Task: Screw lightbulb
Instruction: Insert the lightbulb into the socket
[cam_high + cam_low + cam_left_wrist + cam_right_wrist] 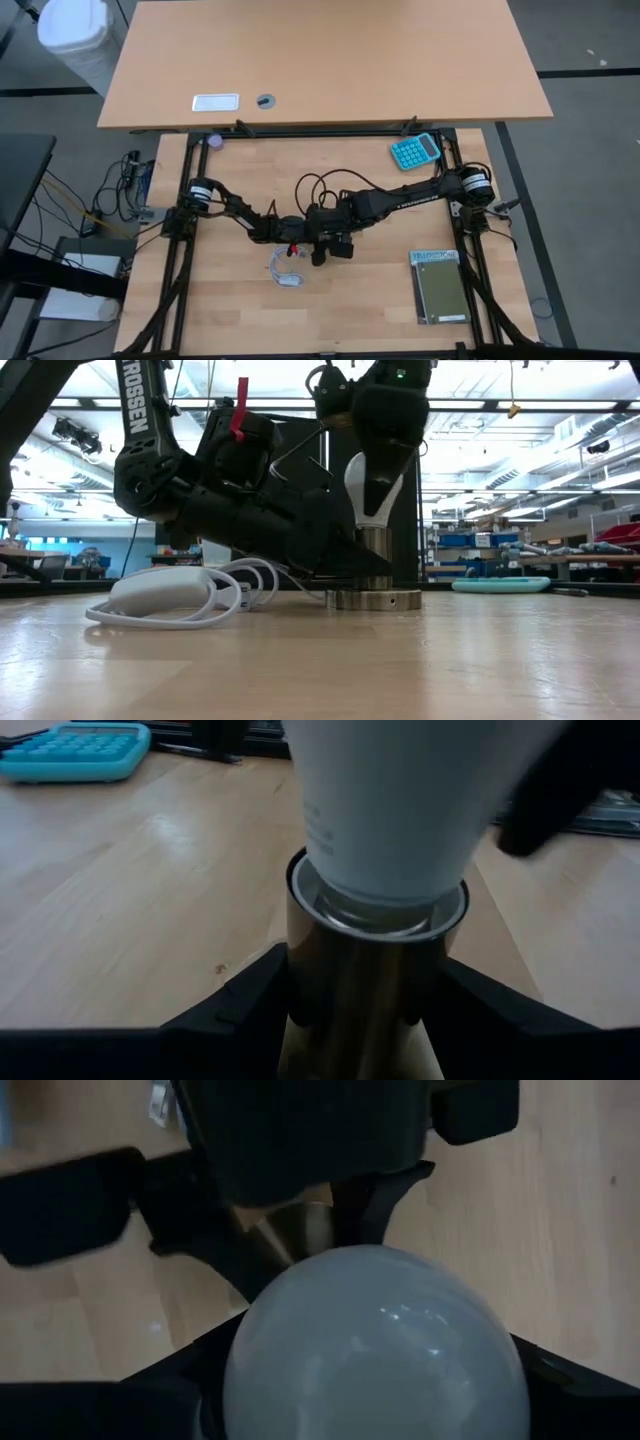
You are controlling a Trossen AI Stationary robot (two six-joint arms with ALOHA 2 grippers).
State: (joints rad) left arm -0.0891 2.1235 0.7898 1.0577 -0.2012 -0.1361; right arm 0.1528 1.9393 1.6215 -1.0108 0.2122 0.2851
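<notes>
The white lightbulb stands upright with its base in a shiny metal socket tube, which rises from a round metal disc on the table's middle. My left gripper reaches in low from the table's left and is shut on the socket tube. My right gripper comes down from above, its fingers on either side of the bulb's round top. In the high view both grippers meet at the table's middle and hide bulb and socket. My left gripper pinches the socket tube between its two fingers, just below the tube's rim. The fingers come in nearly level from the table's left. The socket stands upright with its disc on the table. My right gripper holds the lightbulb's wide rounded top between its two fingers, one on each side of the glass. The fingers point steeply down from above. The bulb stands upright in the socket.
A coiled white cable with a switch lies left of the socket, toward the table's near side. A teal calculator lies at the far right and a grey-green book at the near right. The wood between them is bare.
</notes>
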